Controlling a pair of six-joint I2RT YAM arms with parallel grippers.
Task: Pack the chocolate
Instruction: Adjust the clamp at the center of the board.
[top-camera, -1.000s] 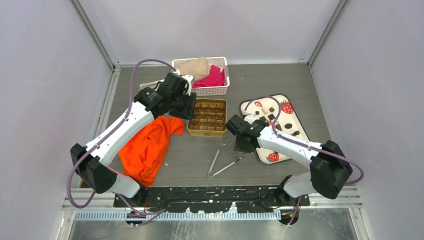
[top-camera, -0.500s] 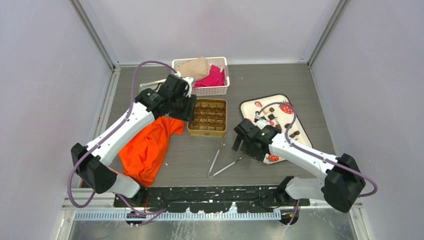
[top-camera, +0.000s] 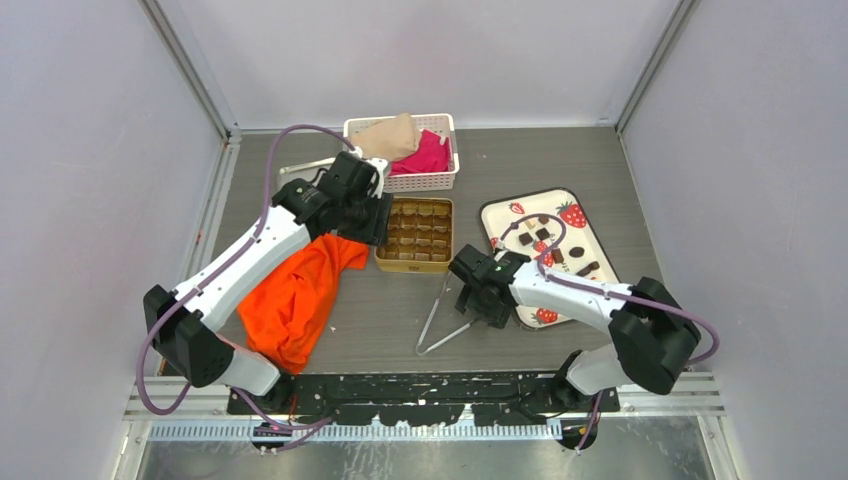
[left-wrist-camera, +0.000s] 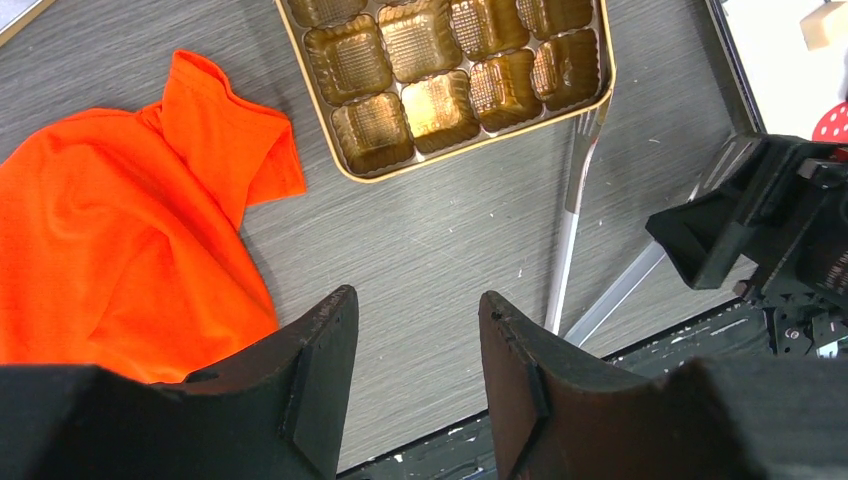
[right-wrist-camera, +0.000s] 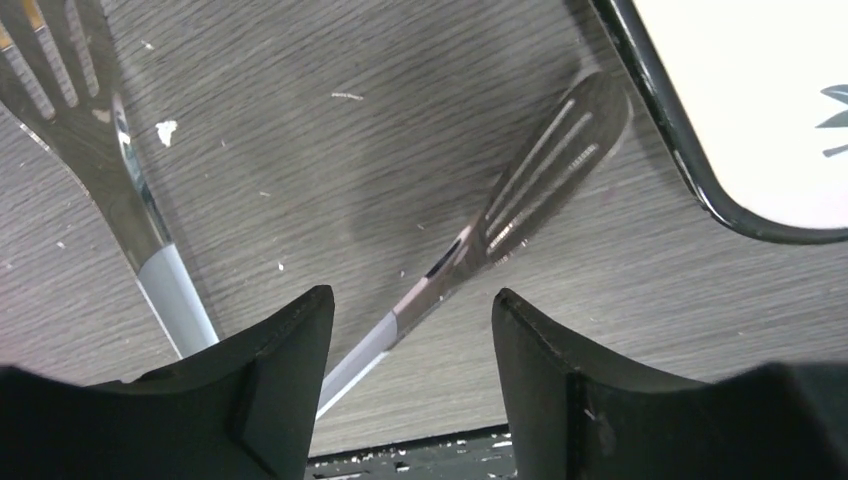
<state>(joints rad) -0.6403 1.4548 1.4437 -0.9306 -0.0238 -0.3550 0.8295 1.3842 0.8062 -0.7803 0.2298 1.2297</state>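
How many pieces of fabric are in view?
3: an orange shirt left of the gold tin, a pink cloth and a beige cloth in the white basket. More may hide beneath.

Crumpled orange cloth garment (top-camera: 295, 295): plain. Square gold tin (top-camera: 412, 268): brown moulded compartments. Oblong white tray (top-camera: 592, 240): black rim, red strawberry prints. Small chocolate pieces (top-camera: 543, 234): dark brown. Flat table (top-camera: 380, 320): grey wood grain.

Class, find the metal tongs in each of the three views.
Top external: tongs lower centre, left of the strawberry tray.
Left wrist: tongs right of centre, below the gold tin.
Right wrist: tongs' two tips, upper left and centre.
Shared landmark: the strawberry tray.
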